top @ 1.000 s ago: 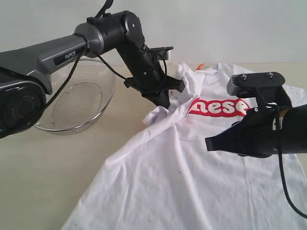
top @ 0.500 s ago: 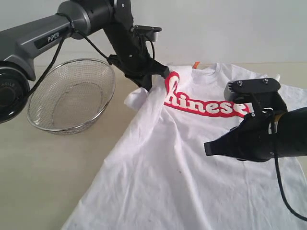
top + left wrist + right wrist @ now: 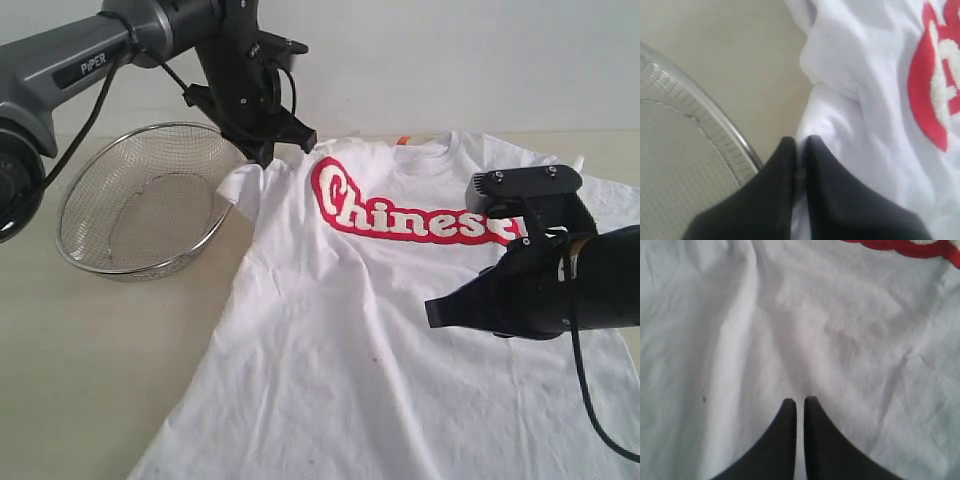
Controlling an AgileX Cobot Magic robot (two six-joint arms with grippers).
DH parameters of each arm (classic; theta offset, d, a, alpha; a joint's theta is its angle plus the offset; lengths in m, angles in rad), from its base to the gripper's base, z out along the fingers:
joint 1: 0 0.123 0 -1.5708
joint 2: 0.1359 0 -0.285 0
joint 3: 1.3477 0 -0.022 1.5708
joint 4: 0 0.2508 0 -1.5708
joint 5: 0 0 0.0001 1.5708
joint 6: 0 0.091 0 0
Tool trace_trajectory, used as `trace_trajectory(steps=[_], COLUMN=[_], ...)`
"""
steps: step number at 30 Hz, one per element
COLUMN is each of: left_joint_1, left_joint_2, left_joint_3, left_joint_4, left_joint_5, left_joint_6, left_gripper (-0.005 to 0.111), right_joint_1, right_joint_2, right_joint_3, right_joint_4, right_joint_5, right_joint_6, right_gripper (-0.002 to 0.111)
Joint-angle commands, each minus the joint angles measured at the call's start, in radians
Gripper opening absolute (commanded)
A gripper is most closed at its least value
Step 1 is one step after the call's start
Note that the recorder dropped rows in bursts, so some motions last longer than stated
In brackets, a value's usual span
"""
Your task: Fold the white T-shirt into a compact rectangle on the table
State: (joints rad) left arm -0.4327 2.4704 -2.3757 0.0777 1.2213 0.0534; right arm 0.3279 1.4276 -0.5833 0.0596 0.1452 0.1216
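**Pinched at the sleeve, spread flat across the table**

Shows one broad, flat, pale beige matte tabletop [image 3: 70, 380], seen along the near left and the far edge.

Bears one white short-sleeved cotton T-shirt [image 3: 360, 350], laid front-up over the middle and right of the exterior view, with the hem toward the camera and the collar at the far side. Reads "Chinese" in white lettering on a red band [image 3: 400, 212] across the chest. Lies softly wrinkled through the body, and bunched and lifted a little at the left sleeve.

Holds one round wire-mesh metal basket [image 3: 100, 262] at the far left, upright, with its mesh floor visible all the way across. Puts the rim just beside the raised sleeve; cannot be told whether touching.

Counts two black grippers. Finds the left gripper [image 3: 266, 158] clamped on the edge of that sleeve, with a sliver of white cloth caught between the fingers [image 3: 820, 165] in the left wrist view. Finds the right gripper [image 3: 432, 312] with tips pressed together and nothing between them, poised over the shirt's middle just below the lettering; cannot be told whether resting on the cloth.

Ends with one small orange neck tag [image 3: 402, 140] at the collar.
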Motion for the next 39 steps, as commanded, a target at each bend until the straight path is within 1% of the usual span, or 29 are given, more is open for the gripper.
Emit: trace_trajectory(steps=[1,9,15,18,19,24,26,27,35,39], left_joint_1=[0.029,0.061,0.063,0.063,0.065,0.079,0.086,0.09,0.13,0.164], left_joint_2=[-0.016,-0.016,-0.016,-0.016,-0.016,-0.016,-0.016,-0.016,-0.052,-0.083], left_joint_3=[-0.004,0.017,0.08,0.082,0.082,0.082,0.082,0.082,0.082,0.126], left_joint_4=[0.014,0.02,0.033,0.039,0.039,0.044,0.044,0.044,0.044,0.049], left_joint_5=[0.0,0.0,0.0,0.0,0.0,0.0,0.0,0.0,0.0,0.0], left_joint_6=[-0.017,-0.011,-0.012,-0.012,-0.009,-0.017,-0.031,-0.031,-0.038,-0.036], left_gripper=[0.005,0.005,0.005,0.005,0.008,0.042,0.05,0.051,0.051,0.051], right_joint_1=[-0.008,-0.008,-0.008,-0.008,-0.008,-0.008,-0.008,-0.008,-0.008,-0.008], right_joint_2=[0.0,0.0,0.0,0.0,0.0,0.0,0.0,0.0,0.0,0.0], right_joint_3=[0.002,0.002,0.002,0.002,0.002,0.002,0.002,0.002,0.002,0.002], right_joint_4=[-0.006,-0.006,-0.006,-0.006,-0.006,-0.006,-0.006,-0.006,-0.006,-0.006], right_joint_5=[-0.007,-0.003,-0.005,-0.005,-0.005,-0.003,-0.003,-0.003,-0.007,-0.007], right_joint_6=[-0.007,-0.009,-0.011,-0.011,-0.013,-0.013,-0.013,-0.013,-0.021,-0.021], right_gripper=[0.0,0.0,0.0,0.0,0.0,0.0,0.0,0.0,0.0,0.0])
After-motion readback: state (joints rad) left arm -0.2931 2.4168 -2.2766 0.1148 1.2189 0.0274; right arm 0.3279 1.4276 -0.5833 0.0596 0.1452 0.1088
